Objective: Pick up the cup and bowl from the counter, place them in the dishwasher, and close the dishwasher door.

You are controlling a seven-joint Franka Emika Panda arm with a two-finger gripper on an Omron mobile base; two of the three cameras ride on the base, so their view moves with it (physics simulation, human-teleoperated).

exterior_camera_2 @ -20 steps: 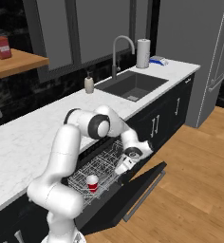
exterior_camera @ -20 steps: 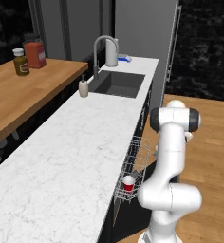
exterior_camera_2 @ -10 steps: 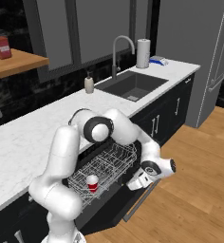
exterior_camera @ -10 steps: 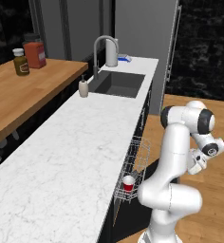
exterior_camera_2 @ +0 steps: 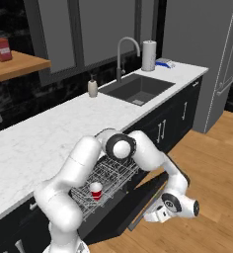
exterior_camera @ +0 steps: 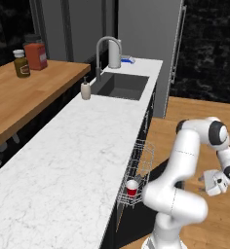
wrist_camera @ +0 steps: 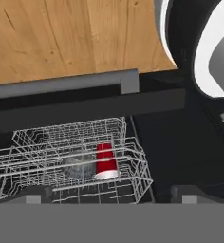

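Cup (wrist_camera: pixel 105 161) and bowl (wrist_camera: pixel 78 167) sit racked ahead of my released pincer (exterior_camera_2: pixel 157 214); I judge it best to get under the dishwasher door (exterior_camera_2: pixel 133 205) just beside it and lift squarely.

This is a home kitchen, rendered rather than filmed. A long white marble countertop (exterior_camera: pixel 73 160) with faint grey veins runs over black cabinets (exterior_camera_2: pixel 180 116) with silver handles. Set into it is a dark sink (exterior_camera_2: pixel 138 89) with a tall curved silver tap (exterior_camera_2: pixel 126 49), a small soap bottle (exterior_camera_2: pixel 92 88) beside it and a white paper towel roll (exterior_camera_2: pixel 148 55) behind. A dishwasher (exterior_camera_2: pixel 123 207) stands open under the worktop, its silver wire rack (wrist_camera: pixel 71 156) pulled out with a red cup (wrist_camera: pixel 105 160) and a grey bowl (wrist_camera: pixel 78 167) in it. A brown wooden shelf (exterior_camera: pixel 29 95) carries a jar (exterior_camera: pixel 21 63) and a red canister (exterior_camera: pixel 36 55). A tall grey fridge (exterior_camera: pixel 148 34) and warm wooden floor (exterior_camera_2: pixel 217 163) complete the room.
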